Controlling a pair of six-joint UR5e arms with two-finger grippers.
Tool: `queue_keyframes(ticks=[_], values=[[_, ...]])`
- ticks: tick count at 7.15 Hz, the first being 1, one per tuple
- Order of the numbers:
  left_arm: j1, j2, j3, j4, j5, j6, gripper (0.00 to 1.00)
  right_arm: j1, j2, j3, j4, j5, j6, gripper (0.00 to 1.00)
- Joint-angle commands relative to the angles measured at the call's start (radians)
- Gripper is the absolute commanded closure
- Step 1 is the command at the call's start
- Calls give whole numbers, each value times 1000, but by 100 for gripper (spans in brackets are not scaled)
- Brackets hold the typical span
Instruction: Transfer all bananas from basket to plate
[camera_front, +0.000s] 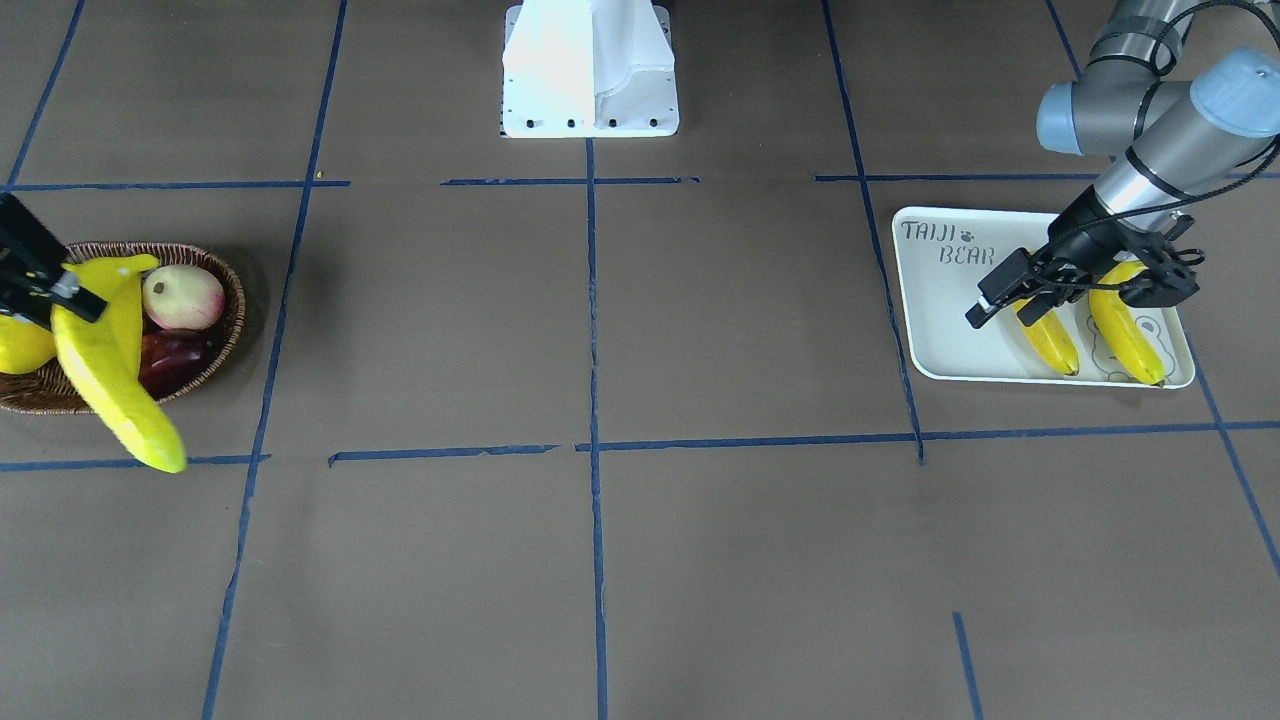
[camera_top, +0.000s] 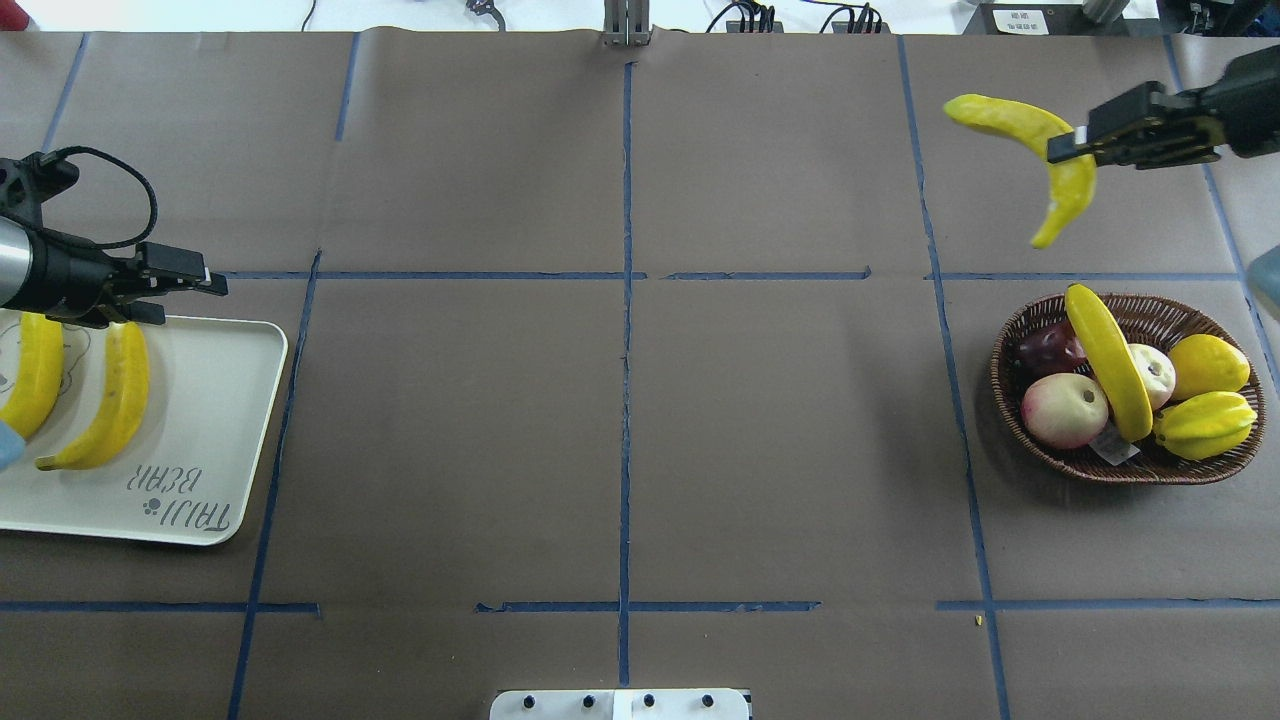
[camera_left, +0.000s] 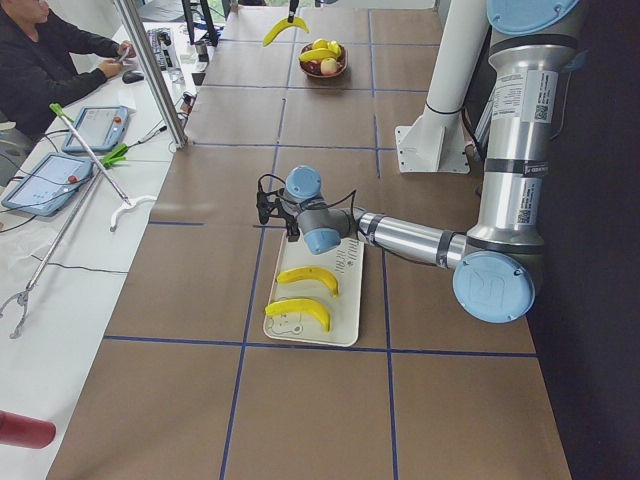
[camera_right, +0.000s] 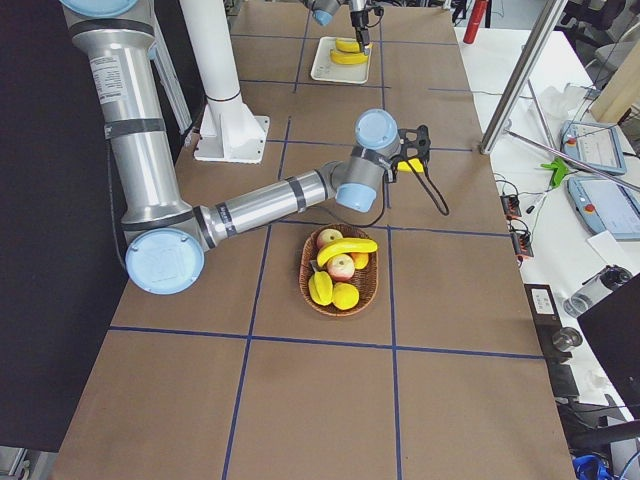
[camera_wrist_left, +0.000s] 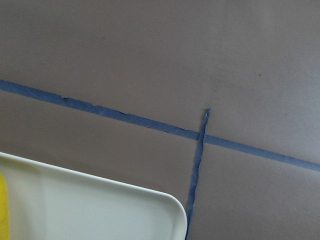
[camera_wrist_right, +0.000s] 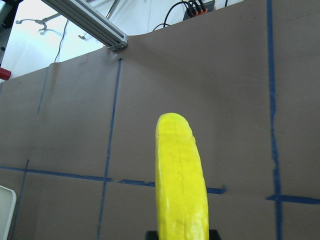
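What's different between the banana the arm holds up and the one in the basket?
The held banana is clamped in the right gripper, off the table; the basket banana rests ungripped on other fruit in the basket. The held banana hangs over bare table; the basket banana lies across the basket's middle. Both are bright yellow and curved.

2 silver arms (camera_left: 520, 130) — pale-blue joint caps (camera_front: 1245, 85), white labels (camera_left: 540, 95), white base (camera_front: 590, 70).

Plate (camera_top: 220, 400) — left end off-frame overhead
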Motion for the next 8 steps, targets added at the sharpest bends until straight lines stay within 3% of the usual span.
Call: queue_keyframes(ticks=[1, 4, 5, 7, 8], values=[[39, -154, 0, 2, 2, -299, 0, -301, 84, 60, -4, -372, 194, 100], [122, -344, 30, 16, 14, -561, 1, -688, 121, 104, -10, -921, 201, 99], [148, -409, 64, 18, 60, -624, 1, -726, 161, 104, -57, -960, 201, 99], [271, -504, 95, 24, 246, -714, 1, -740, 178, 102, -80, -961, 203, 99], [283, -532, 95, 24, 255, -753, 1, -742, 178, 101, -80, -961, 203, 99]])
